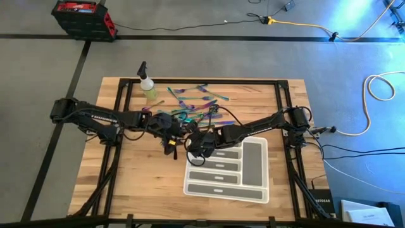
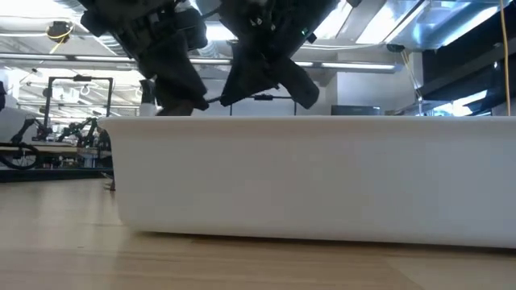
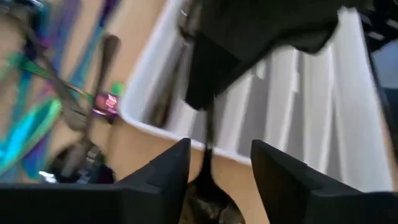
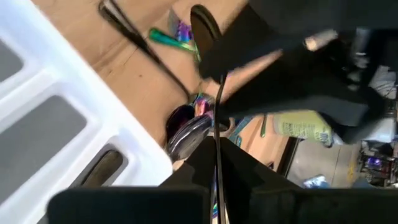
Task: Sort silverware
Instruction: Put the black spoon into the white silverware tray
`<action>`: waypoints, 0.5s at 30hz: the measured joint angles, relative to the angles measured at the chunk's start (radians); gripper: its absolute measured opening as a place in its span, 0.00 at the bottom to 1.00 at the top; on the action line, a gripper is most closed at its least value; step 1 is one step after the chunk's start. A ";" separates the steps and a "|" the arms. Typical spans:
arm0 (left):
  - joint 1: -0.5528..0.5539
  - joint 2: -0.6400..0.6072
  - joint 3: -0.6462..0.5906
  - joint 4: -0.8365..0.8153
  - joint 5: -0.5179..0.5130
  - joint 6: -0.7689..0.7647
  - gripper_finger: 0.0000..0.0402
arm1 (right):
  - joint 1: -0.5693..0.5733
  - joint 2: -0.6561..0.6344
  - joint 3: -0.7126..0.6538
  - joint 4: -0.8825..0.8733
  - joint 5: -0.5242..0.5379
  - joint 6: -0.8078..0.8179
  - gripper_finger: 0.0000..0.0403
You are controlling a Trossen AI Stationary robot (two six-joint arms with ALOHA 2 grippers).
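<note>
Claws meet beside the tray (image 1: 256,190): right claw (image 4: 216,163) grasps a dark spoon (image 4: 214,93), left claw (image 3: 219,163) released

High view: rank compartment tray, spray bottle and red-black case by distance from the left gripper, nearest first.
From the left gripper, mid-table beside the silverware pile:
1. Compartment tray, on the table's front half, towards the right arm's side.
2. Spray bottle, at the table's far edge.
3. Red-black case, on the floor beyond the table, far left.

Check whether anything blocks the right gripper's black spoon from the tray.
Only the left gripper: its open fingers flank the bowl of the black spoon pinched by the right gripper. The tray lies just beyond.
</note>
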 joint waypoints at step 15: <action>0.019 0.000 0.000 0.013 -0.089 0.078 0.45 | -0.019 -0.001 -0.011 -0.184 0.080 0.260 0.00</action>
